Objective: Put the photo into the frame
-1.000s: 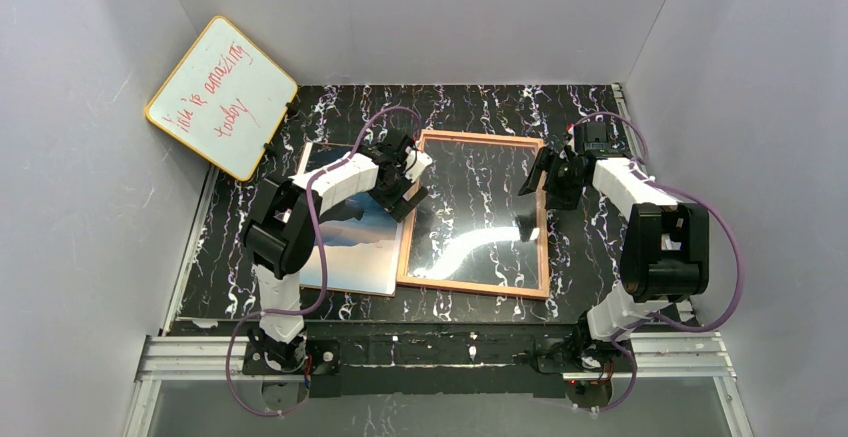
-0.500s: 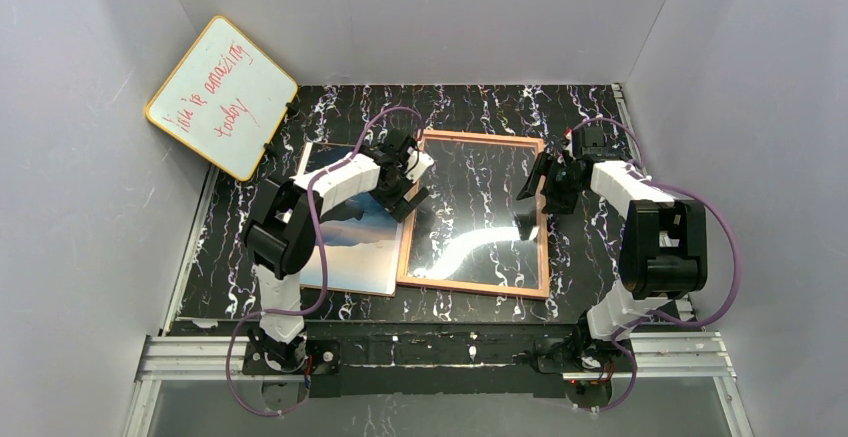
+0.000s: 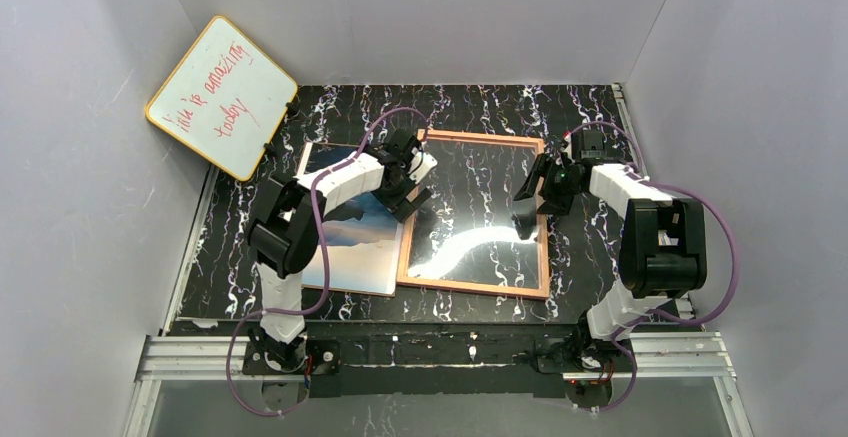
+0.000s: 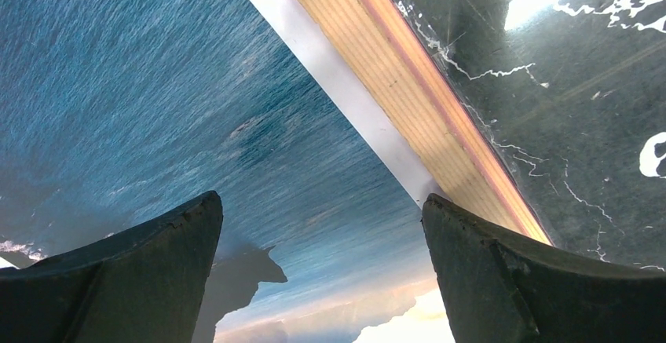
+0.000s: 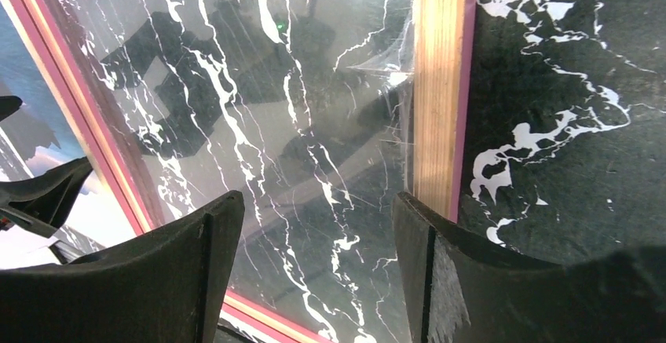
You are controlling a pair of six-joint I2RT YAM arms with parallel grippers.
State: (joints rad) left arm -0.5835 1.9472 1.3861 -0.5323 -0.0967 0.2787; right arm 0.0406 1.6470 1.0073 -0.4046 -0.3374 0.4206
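Both arms are out over the work now. The photo (image 3: 350, 232) lies flat and picture-up on the marble-patterned bench (image 3: 460, 107), left of the frame (image 3: 470, 137), so it is not in yet. The frame lies flat too, wood-coloured rear facing up, and the bench pattern shows through its clear pane (image 5: 314, 84).

The left hand (image 3: 408, 179) hangs over the seam where the two meet, fingers spread wide and gripping nothing. Its wrist view shows blue sea between the fingers, with the print's white margin hard against the frame's left rail (image 4: 393, 68). Whether the paper is tucked under that rail cannot be told.

The right hand (image 3: 535, 192) is across the way, fingers also parted and empty. It is poised over the pane just inside the right rail (image 5: 436, 84). A whiteboard (image 3: 222, 97) with red writing leans in the far left corner, out of play.

This looks like the pick-up step: the left lining up on the print, the right probably ready to steady the frame.

The next move is tricky. A thin sheet lying flat gives the fingers little to bite, and the rail crowds the very edge they want. One finger likely has to slip under that margin or drag it clear first. With the frame rear-up, the print would also have to turn face-down onto the pane.
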